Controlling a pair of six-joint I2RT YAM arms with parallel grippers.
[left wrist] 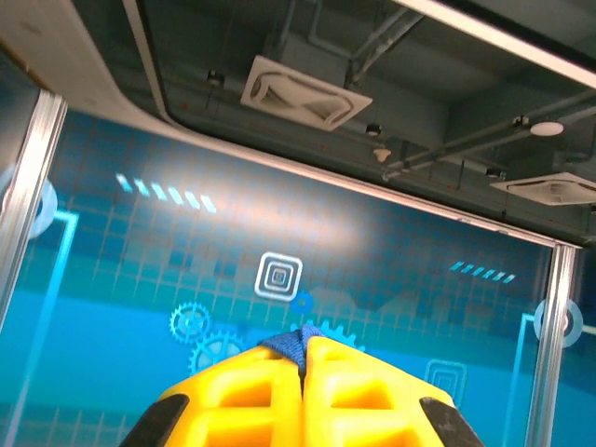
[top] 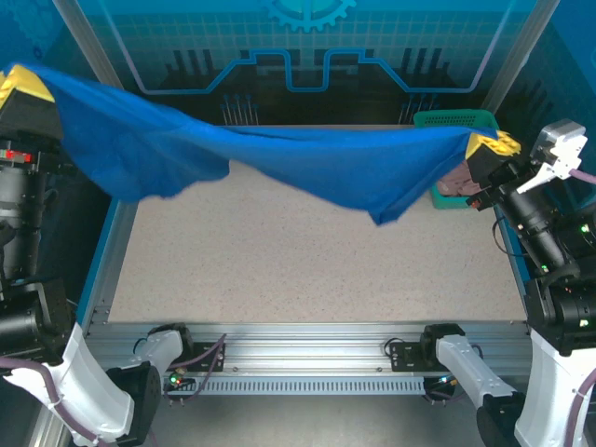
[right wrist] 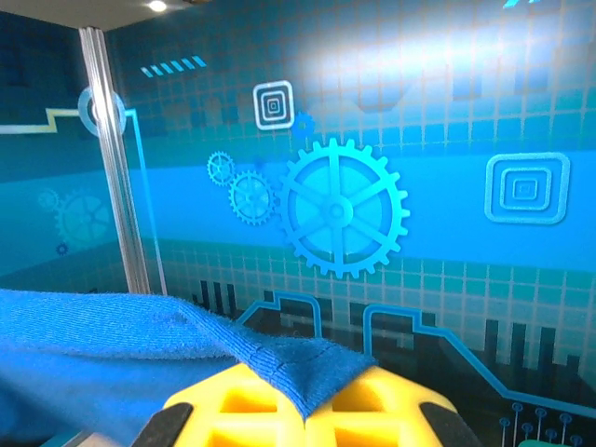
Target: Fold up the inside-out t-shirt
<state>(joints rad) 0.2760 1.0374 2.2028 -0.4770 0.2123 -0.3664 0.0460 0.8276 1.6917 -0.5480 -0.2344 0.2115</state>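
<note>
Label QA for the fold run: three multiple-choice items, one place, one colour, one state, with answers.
1. Where is the t-shirt? A lying flat B stretched midair from left gripper to right gripper C folded in a pile
2. Colour of the cloth in the basket? A dusty pink B white C black
3. Right gripper is: A open B shut, empty C shut on the t-shirt
Answers: B, it sags between them; A, pink shows inside it; C, blue hem pinched between yellow fingers.

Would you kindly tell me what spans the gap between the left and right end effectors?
The royal-blue t-shirt hangs stretched from the left end effector to the right end effector, sagging above the speckled table; the top external view shows it.
</note>
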